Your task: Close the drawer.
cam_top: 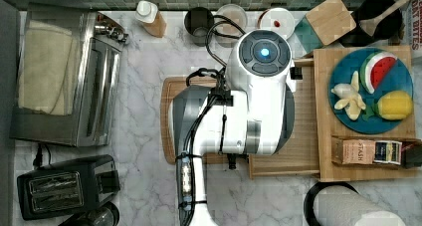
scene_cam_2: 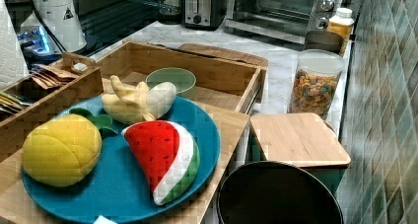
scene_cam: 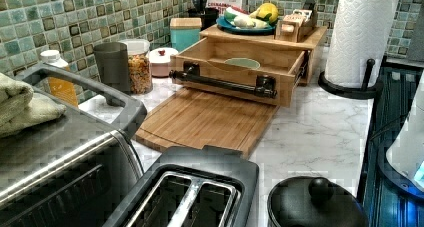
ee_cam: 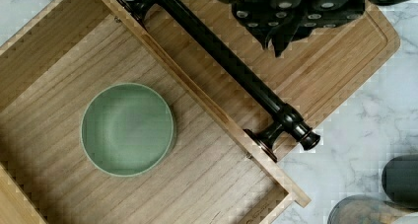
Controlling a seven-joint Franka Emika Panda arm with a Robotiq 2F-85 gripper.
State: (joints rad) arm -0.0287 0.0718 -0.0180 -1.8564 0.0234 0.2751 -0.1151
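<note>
The drawer (scene_cam: 240, 67) stands pulled out, a green bowl (ee_cam: 127, 129) inside. The gripper (ee_cam: 288, 24) hovers above its black handle (ee_cam: 231, 66), finger spread unclear. Next: push the front inward.

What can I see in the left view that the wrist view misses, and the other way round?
The left view alone has the white paper towel roll, the black toaster and the blue plate of toy fruit. The wrist view alone has a close view of the dark gripper hanging above the long black bar handle. Both show the open light-wood drawer, its handle and the green bowl inside.
</note>
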